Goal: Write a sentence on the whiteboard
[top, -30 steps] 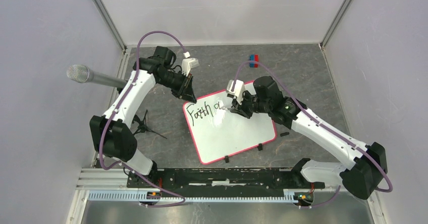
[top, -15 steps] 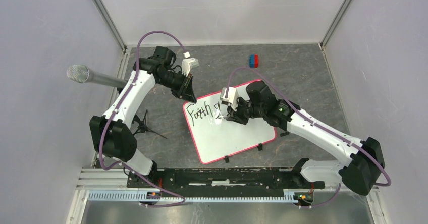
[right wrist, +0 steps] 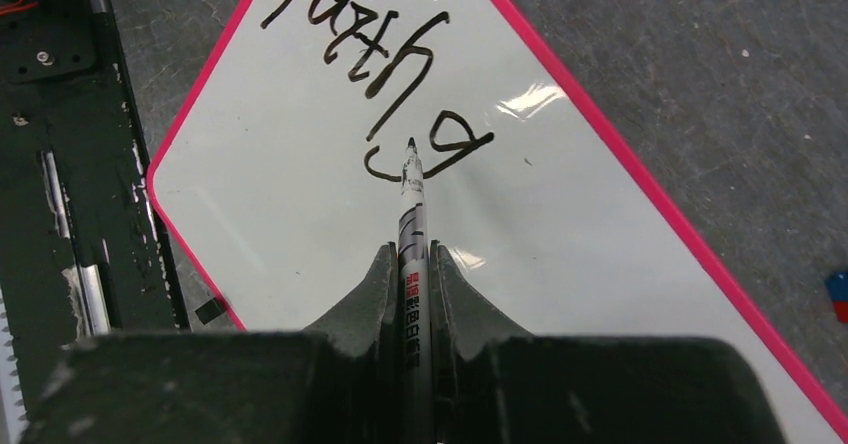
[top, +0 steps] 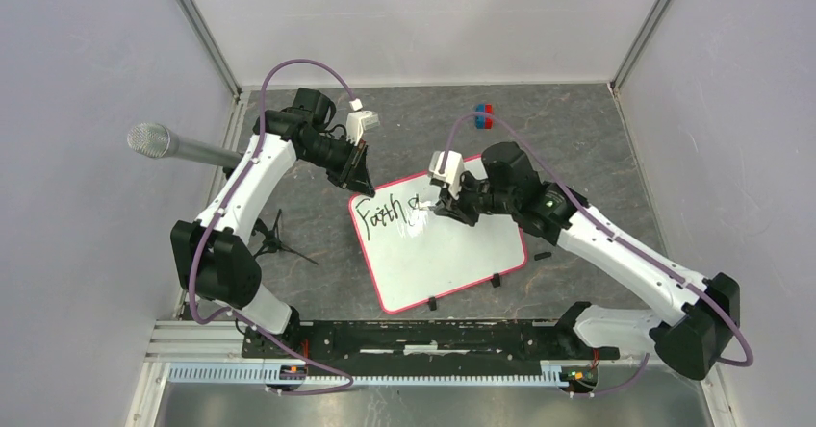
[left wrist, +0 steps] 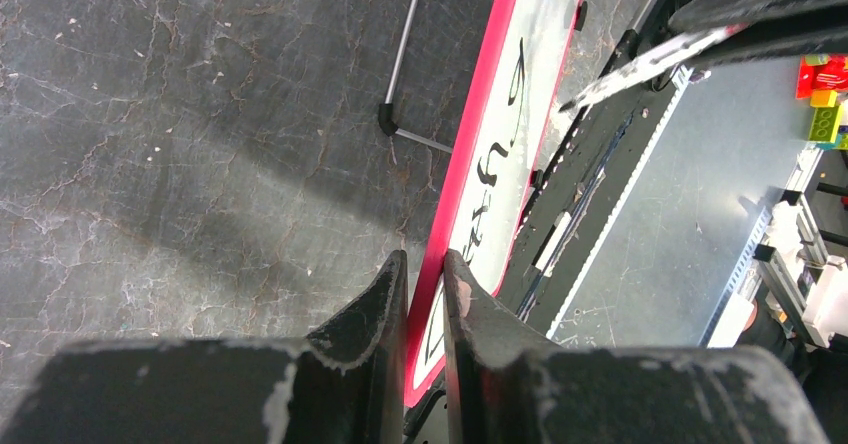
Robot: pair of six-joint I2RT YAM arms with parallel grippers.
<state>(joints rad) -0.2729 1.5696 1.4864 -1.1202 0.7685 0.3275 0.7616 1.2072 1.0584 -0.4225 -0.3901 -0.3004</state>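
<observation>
**A:** Where does the board lie?

**B:** About the middle of the grey marbled tabletop (top: 597, 148), skewed, with its clipped long side toward the near edge. It is a glossy white rectangular whiteboard (top: 452, 254) with a thin pink rim.

**A:** How will it handle?

**B:** Light, stiff and slick, I judge. It would skate under pen pressure, so the rim is the place to hold. The left gripper (left wrist: 422, 264) pinches that rim at the board's far-left corner.

**A:** And the right gripper (right wrist: 410, 254)?

**B:** Clamped on a slim white marker pen (right wrist: 411, 214). Its tip is at, or perhaps just above, the surface. The black handwritten sentence (top: 377, 218) reads "Faith g" so far.
</observation>
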